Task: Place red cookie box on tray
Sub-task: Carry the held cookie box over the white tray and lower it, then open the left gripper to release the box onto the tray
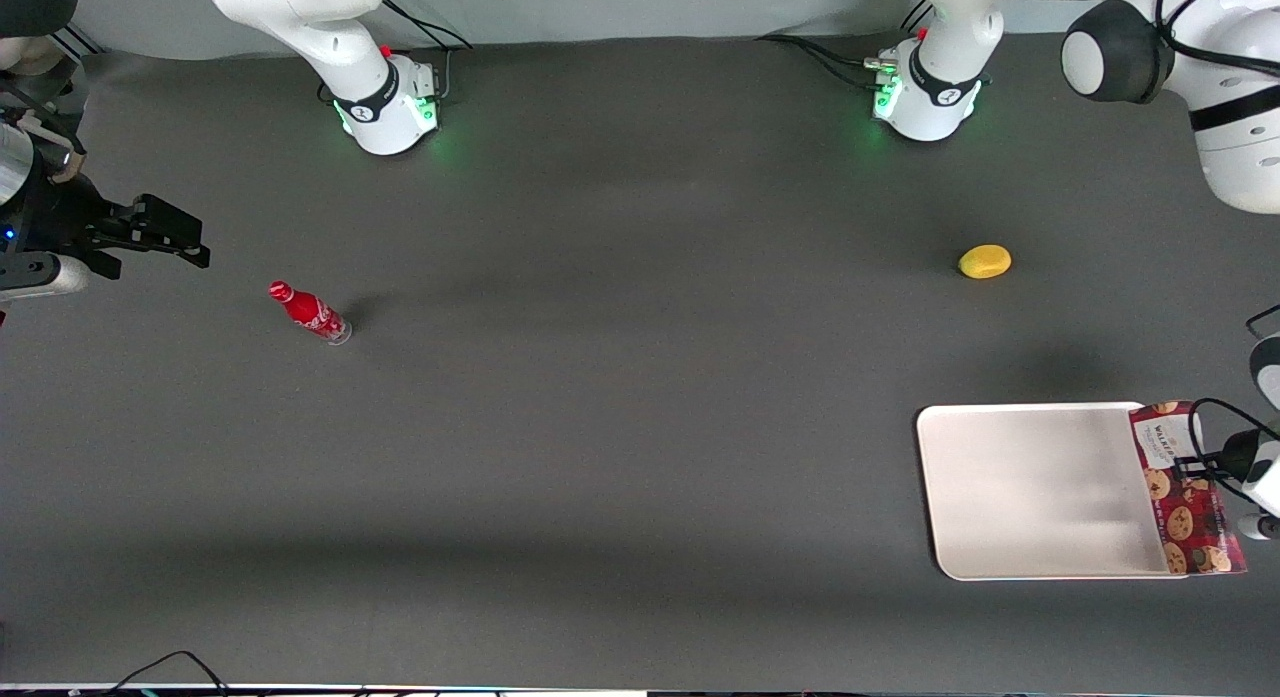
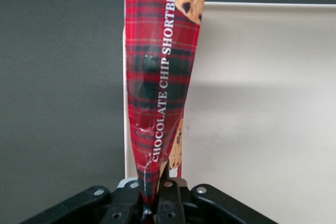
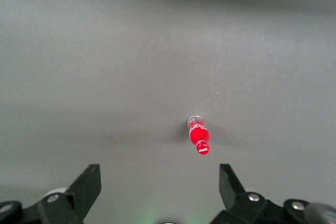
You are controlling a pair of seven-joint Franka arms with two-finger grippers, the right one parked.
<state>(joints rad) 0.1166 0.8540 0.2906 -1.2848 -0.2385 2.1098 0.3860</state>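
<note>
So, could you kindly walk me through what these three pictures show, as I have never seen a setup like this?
These are two robot arms bolted to a dark table. One picture looks at them from the front; the other two come from cameras on each arm's wrist. The working arm's gripper has its jaws shut on the edge of a red cookie box, holding it over the working arm's end of a cream tray; its wrist camera looks along the box. Also on the table are a yellow lemon-like object, farther from the front camera than the tray, and a red soda bottle toward the parked arm's end.
</note>
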